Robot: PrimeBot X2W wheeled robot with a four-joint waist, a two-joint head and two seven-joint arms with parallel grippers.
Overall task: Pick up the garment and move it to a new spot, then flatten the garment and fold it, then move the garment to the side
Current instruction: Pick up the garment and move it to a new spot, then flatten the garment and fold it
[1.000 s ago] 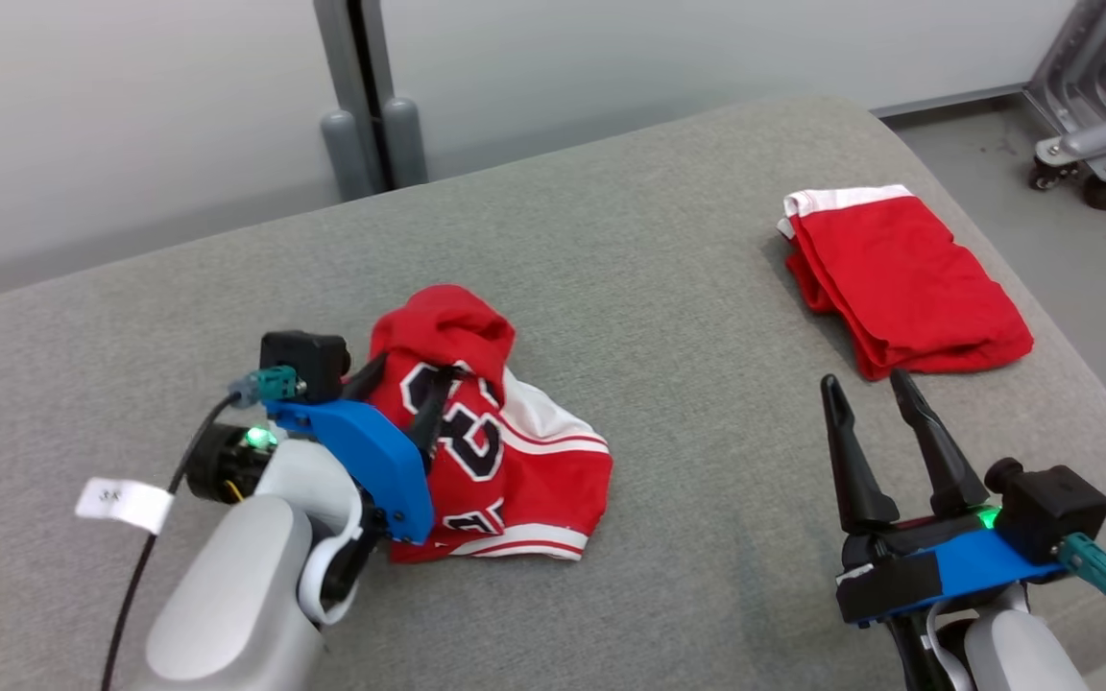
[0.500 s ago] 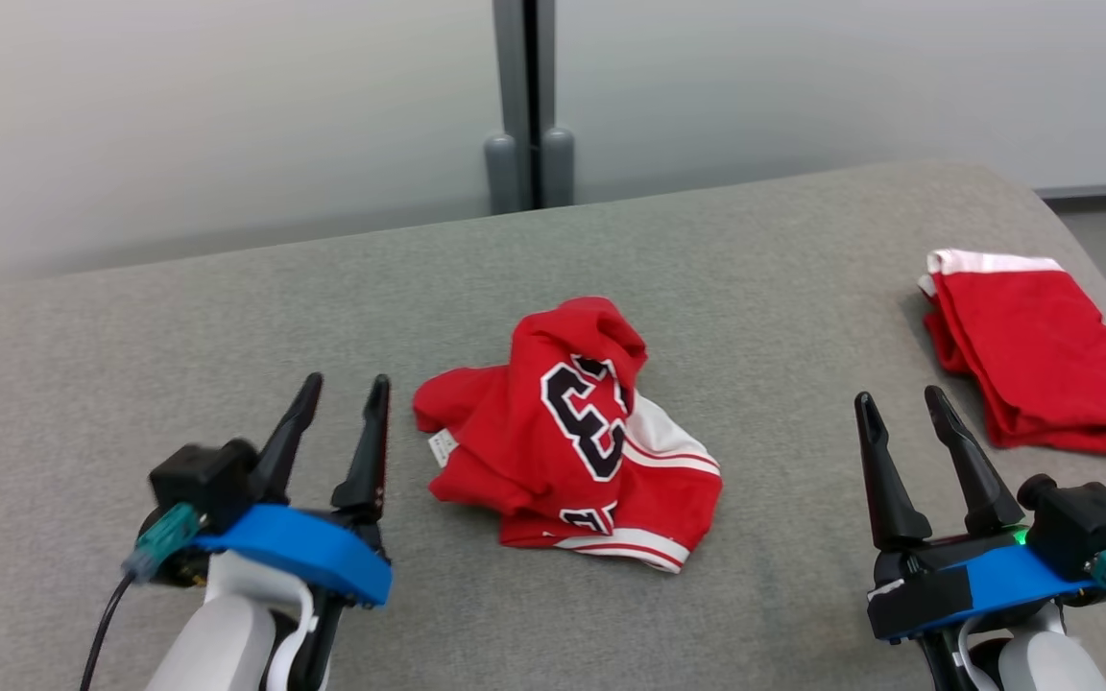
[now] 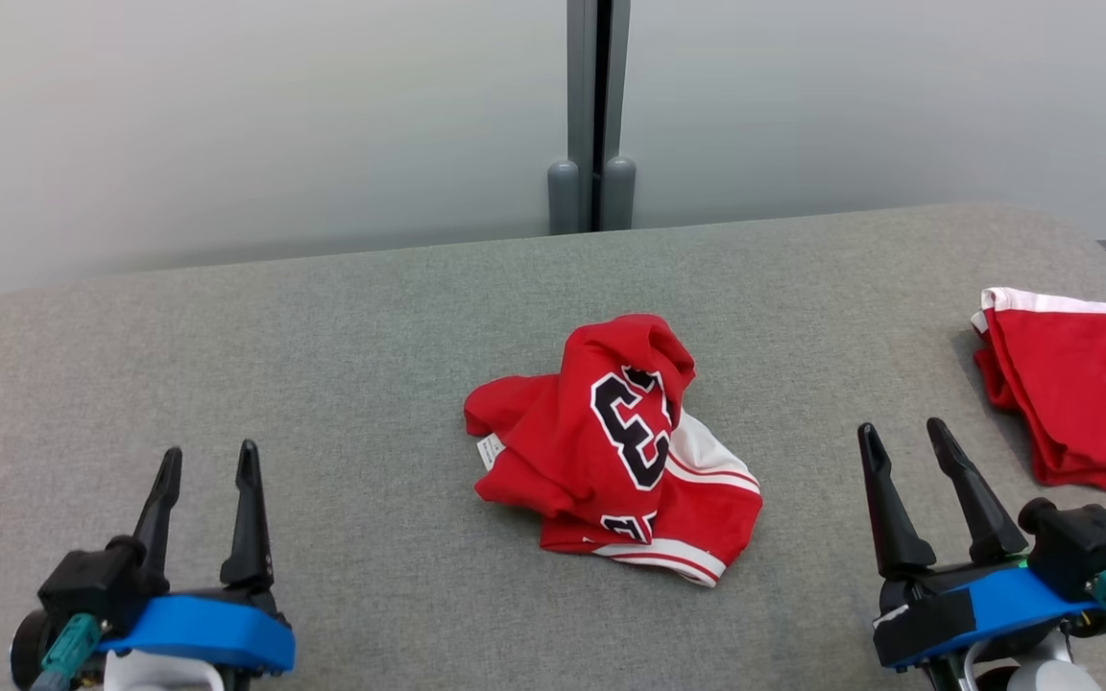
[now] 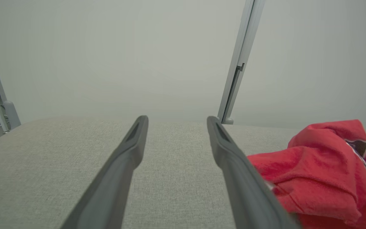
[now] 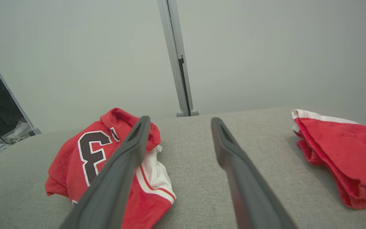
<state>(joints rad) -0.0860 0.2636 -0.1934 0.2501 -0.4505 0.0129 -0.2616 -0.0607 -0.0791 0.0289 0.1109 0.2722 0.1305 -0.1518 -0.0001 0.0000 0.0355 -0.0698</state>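
The red garment [image 3: 620, 441] lies heaped at the middle of the grey woven tabletop [image 3: 323, 365], its soft knit bunched so the black number and white trim twist across the folds. The left tool [image 3: 209, 449] and right tool [image 3: 901, 427] stand either side, well clear, tapered dark fingers parted and empty, placed, I'd guess, to take opposite edges for flattening.

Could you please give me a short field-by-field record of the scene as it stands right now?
surface: grey padded top
jersey: red, numbered, crumpled in a heap at the centre, not yet flattened
folded garment: red with a white band, at the right edge
left gripper: open, empty, left of the jersey
right gripper: open, empty, touching neither garment
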